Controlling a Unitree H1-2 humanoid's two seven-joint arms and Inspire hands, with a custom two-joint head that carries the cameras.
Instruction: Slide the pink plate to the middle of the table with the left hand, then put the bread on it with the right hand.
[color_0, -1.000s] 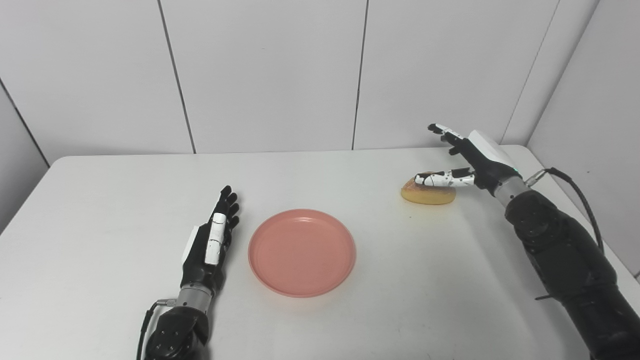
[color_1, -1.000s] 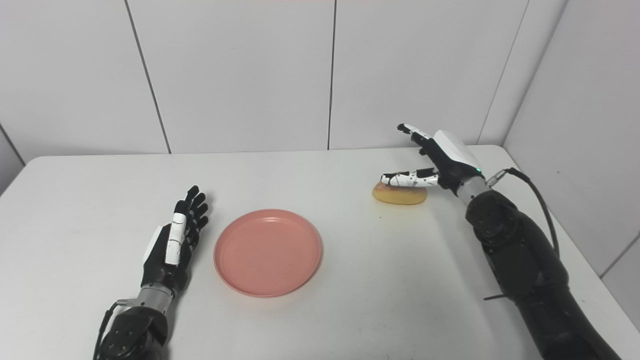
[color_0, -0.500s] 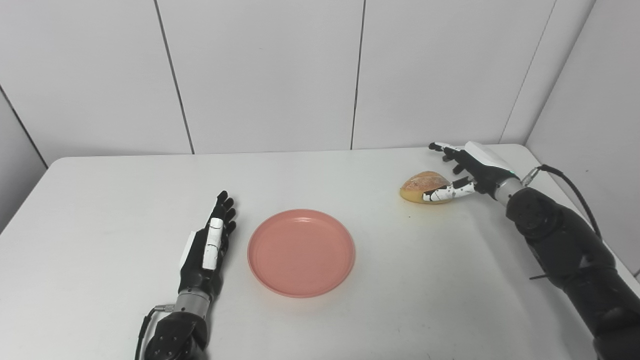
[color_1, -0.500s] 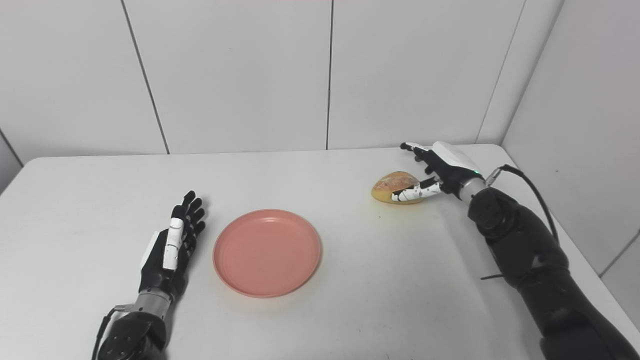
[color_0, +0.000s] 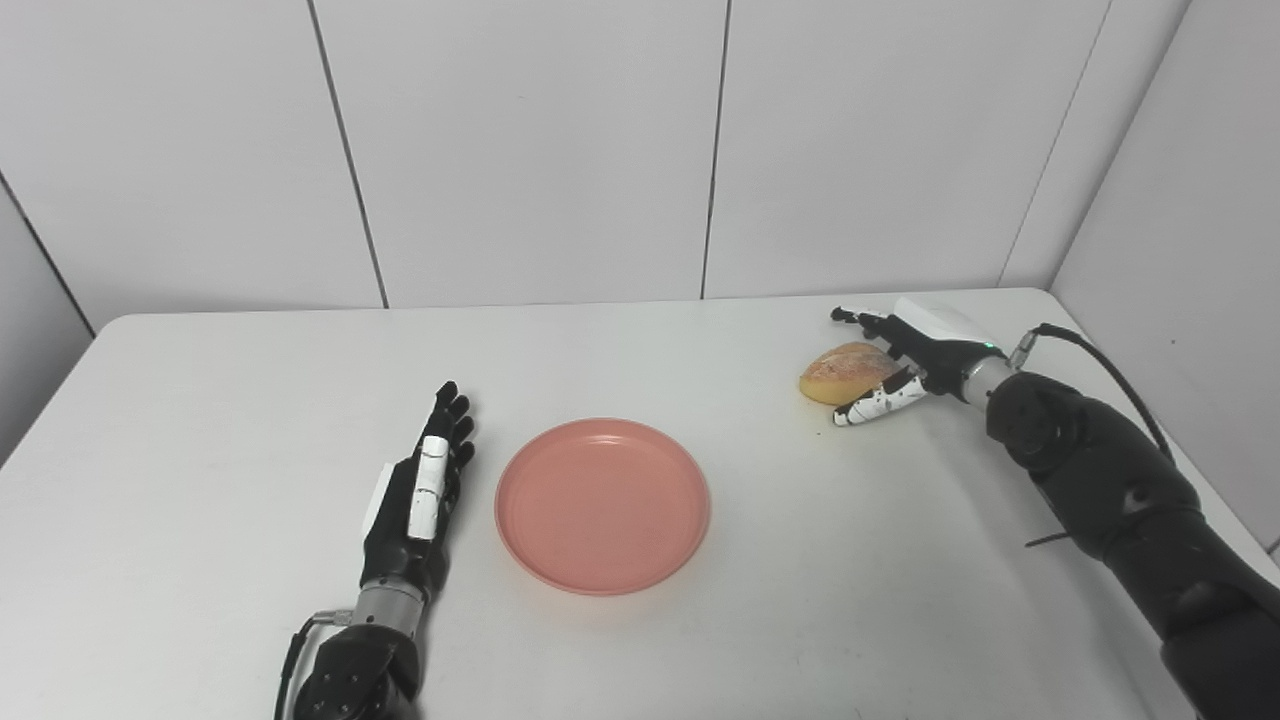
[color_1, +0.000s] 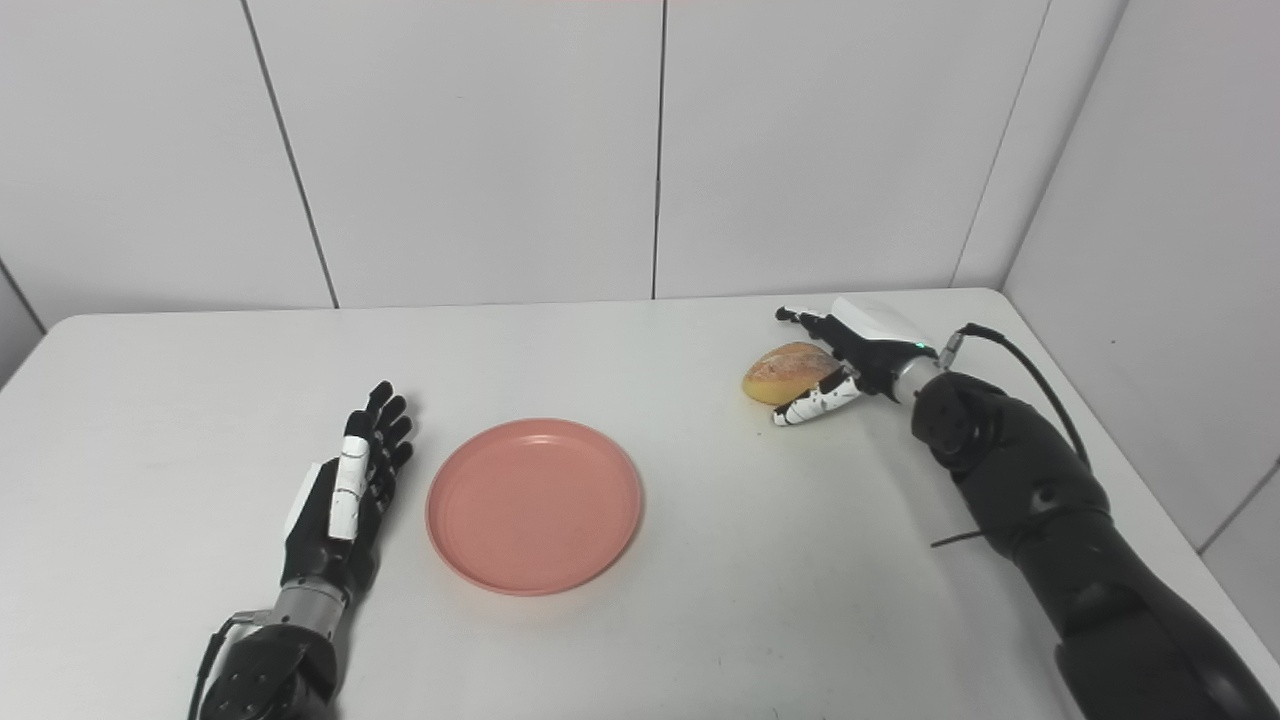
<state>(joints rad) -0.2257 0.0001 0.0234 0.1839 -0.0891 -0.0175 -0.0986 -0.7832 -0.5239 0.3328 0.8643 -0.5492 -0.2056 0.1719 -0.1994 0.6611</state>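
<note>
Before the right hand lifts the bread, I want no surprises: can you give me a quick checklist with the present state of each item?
1. Plate near the table's middle: ok.
2. Plate bare, room for the bread: ok.
3. Left hand off the plate, open, flat beside it: ok.
4. Right hand around the bread, fingers on both sides: ok.
5. Right hand closed firmly on the bread: not ok, fingers not closed.
6. Table between bread and plate free of things: ok.

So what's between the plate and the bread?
Nothing: between the plate and the bread there is only bare table, in both eye views.
</note>
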